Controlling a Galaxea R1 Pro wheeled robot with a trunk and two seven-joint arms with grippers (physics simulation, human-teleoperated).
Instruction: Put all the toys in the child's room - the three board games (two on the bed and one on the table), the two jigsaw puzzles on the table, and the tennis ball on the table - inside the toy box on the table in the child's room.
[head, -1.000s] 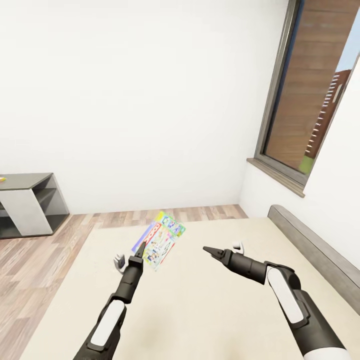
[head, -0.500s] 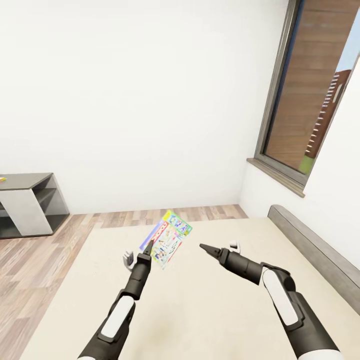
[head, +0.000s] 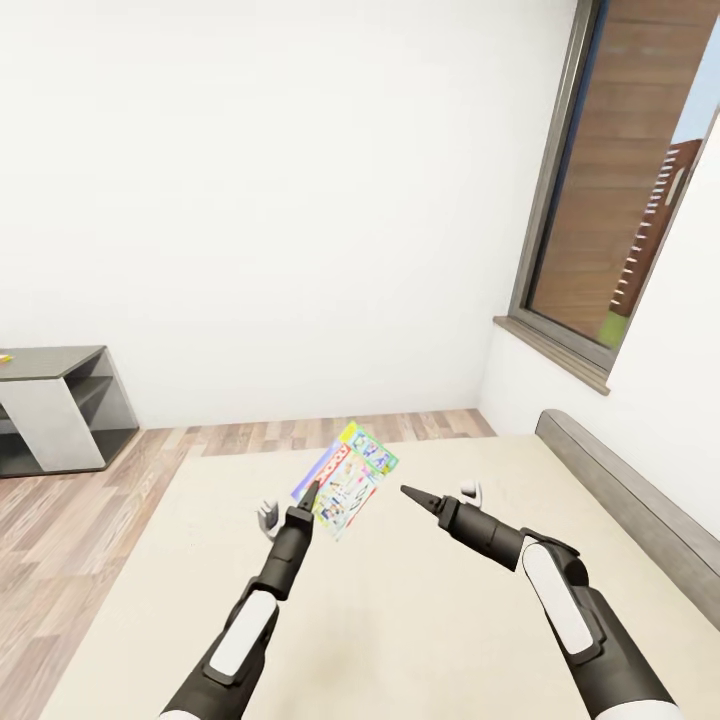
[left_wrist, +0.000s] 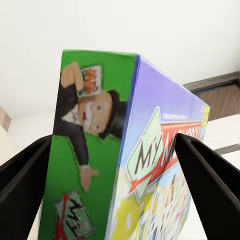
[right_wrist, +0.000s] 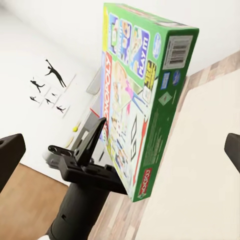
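The left hand (head: 308, 492) pinches the Monopoly box (head: 350, 480) by its thin edge, up above the bed (head: 420, 620), while the right hand (head: 412, 493) waits open and empty beside it; the box looks light, stiff and slippery.

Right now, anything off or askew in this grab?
The Monopoly box is up off the bed, held on edge and tilted by the left pincer, which grips only its lower end. Most of the box sticks out past the fingers. The right pincer is open, apart from it.
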